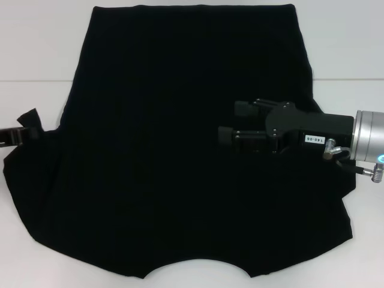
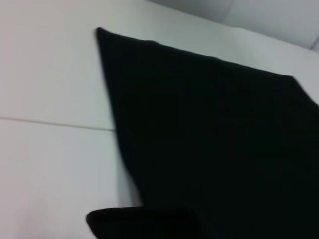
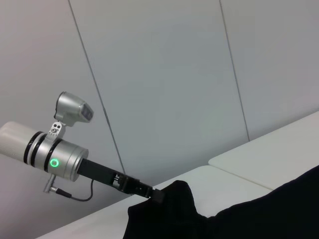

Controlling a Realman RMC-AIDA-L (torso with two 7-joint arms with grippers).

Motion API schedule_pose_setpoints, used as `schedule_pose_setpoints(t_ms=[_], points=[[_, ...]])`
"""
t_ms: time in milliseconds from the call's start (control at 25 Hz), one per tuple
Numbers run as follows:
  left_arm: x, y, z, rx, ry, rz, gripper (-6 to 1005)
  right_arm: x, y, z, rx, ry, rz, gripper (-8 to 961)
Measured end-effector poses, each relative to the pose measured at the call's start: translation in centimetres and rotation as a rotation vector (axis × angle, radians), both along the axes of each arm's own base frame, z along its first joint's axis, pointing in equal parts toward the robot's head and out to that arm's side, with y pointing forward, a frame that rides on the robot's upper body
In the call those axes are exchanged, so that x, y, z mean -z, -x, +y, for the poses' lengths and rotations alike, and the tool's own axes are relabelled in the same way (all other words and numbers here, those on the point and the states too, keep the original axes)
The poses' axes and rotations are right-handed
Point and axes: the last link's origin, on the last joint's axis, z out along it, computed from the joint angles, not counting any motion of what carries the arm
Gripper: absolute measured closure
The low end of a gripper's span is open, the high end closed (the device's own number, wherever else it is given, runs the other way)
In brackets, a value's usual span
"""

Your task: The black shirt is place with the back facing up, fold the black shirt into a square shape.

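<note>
The black shirt [image 1: 180, 150] lies mostly flat on the bench [image 1: 36, 48], not yet square. The left hand [image 1: 27, 129] pinches its sleeve edge; the right hand [image 1: 237, 123] hovers spread above it.

Black tool [image 1: 231, 123], silver wrist [image 1: 369, 141]

Matt black cloth shirt [image 1: 180, 150] (soft-looking) on a smooth white table [image 1: 36, 48].

From the head you look steeply down on the whole black shirt [image 1: 180, 150]. Your left wrist camera skims low and close along its edge; your right wrist camera looks across at the left claw [image 3: 158, 196].
</note>
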Motion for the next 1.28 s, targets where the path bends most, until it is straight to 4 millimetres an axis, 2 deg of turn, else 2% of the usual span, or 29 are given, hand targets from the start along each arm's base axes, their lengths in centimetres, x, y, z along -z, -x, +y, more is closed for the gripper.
schedule_pose_setpoints(t_ms=[320,760,840,960,1280], points=[[1.5,-0.8,0.3,0.048,0.04,-0.014,985,0.0,0.0,0.0,-0.001,0.0,-0.002,24],[2.5,-2.2,0.9,0.095,0.069,-0.013,984,0.0,-0.1,0.0,-0.006,-0.005,-0.005,25],[2.9,-2.5,1.0,0.106,0.08,-0.01,984,0.0,-0.1,0.0,-0.005,-0.005,-0.005,25],[4.4,-3.5,1.1,0.145,0.125,0.01,984,-0.1,-0.2,0.0,-0.004,-0.005,-0.005,25],[5.9,-4.3,0.9,0.172,0.154,-0.037,983,-0.1,-0.1,0.0,-0.006,-0.008,-0.005,26]])
